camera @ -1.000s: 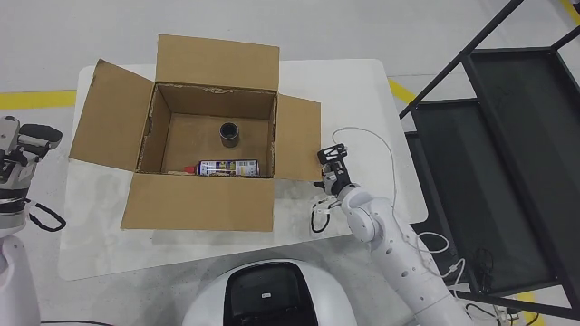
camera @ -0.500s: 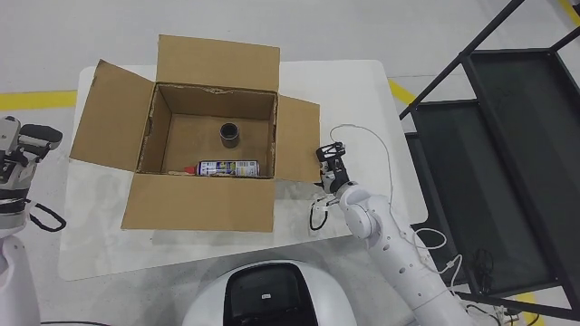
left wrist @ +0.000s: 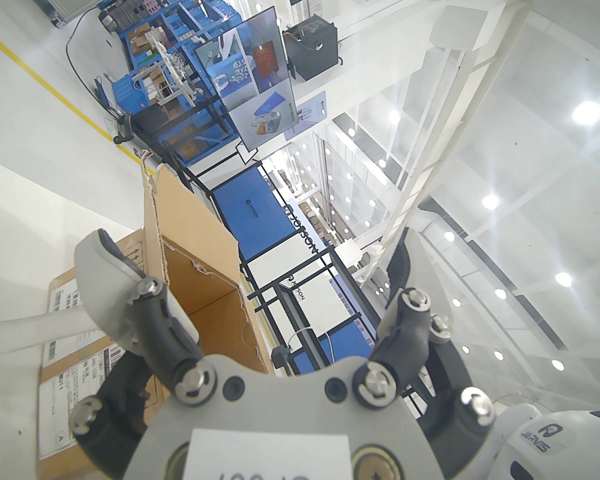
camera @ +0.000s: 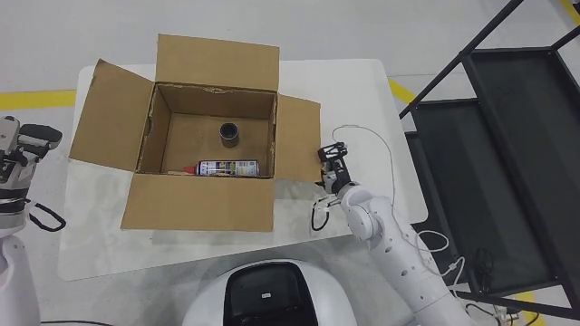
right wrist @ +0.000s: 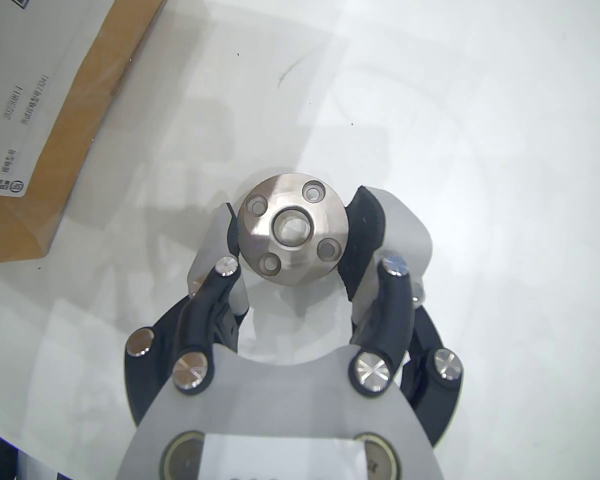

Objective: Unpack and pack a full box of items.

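An open cardboard box [camera: 207, 201] stands mid-table with its flaps spread. Inside lie a small dark cylinder [camera: 229, 133] and a labelled can [camera: 228, 168] on its side against the near wall. My right gripper [camera: 331, 158] is just right of the box's right flap, low over the table, closing around a round metal flange [right wrist: 292, 232] with several bolt holes; whether the flange touches the table I cannot tell. The box flap [right wrist: 80, 102] lies close beside it. My left gripper [left wrist: 250, 252] is open and holds nothing, off the table's left edge [camera: 25, 145], with the box [left wrist: 195, 252] beyond it.
The white table [camera: 353, 91] has bare surface right of the box and along its front. A thin white cable [camera: 376, 140] loops over the table by the right gripper. A black metal shelf rack [camera: 507, 145] stands close on the right.
The right gripper wavers a little beside the box flap, closing around the flange. Nothing else has moved.
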`<action>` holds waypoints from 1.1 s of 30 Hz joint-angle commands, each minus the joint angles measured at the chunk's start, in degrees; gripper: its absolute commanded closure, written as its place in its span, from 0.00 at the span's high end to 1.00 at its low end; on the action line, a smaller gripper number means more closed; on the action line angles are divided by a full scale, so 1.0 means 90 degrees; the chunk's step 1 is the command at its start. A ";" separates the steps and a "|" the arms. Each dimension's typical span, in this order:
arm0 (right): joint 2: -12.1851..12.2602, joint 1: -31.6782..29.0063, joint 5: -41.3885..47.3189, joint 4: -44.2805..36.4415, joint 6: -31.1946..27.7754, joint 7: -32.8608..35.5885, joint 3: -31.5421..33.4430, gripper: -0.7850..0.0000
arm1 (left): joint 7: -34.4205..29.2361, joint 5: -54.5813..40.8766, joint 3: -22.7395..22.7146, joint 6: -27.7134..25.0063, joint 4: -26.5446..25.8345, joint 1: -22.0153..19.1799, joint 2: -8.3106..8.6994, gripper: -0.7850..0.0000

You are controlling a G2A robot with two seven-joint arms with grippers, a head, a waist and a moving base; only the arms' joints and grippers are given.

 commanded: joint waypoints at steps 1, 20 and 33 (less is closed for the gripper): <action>0.0013 -0.0117 -0.0029 -0.0127 0.0039 -0.0036 0.0051 0.00 | 0.0000 0.0000 0.0000 0.0000 0.0000 0.0000 0.0000 1.00; 0.0203 -0.2031 -0.0610 -0.2328 0.0002 -0.1051 0.0734 0.00 | 0.0000 0.0000 0.0000 0.0000 0.0000 0.0000 0.0000 1.00; 0.0284 -0.3509 -0.1856 -0.4391 0.0392 -0.1424 0.0840 0.00 | 0.0000 0.0000 0.0000 0.0000 0.0000 0.0000 0.0000 1.00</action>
